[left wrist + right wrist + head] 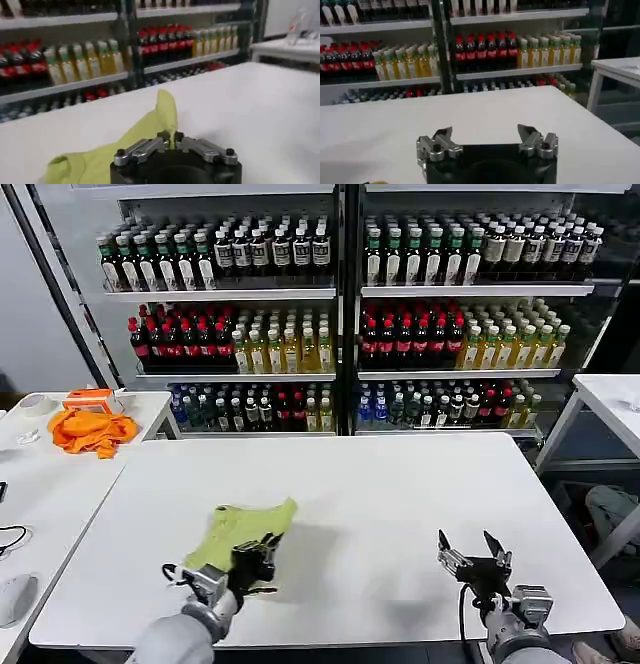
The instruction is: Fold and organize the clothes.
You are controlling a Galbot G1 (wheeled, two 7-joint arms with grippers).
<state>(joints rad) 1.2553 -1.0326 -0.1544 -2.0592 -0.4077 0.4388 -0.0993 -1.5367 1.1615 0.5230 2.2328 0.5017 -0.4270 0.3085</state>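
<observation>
T-shirt (240, 536), lime-green, light and floppy I'd say, sits bunched on the white surface (380, 494) with the left pincer (252, 562) clamped on its near edge, best grabbed by hems, while the right pincer (473, 550) waits open and empty.

the t-shirt (243, 533) is soft matt cloth, rumpled and creased, lime-green. the bench (400, 494) under it looks smooth, white and matt. the left tool (170, 141) has dull silvery metal fingers on a black, faintly glossy plastic body; the right tool (486, 138) is the same bare metal on black.
</observation>
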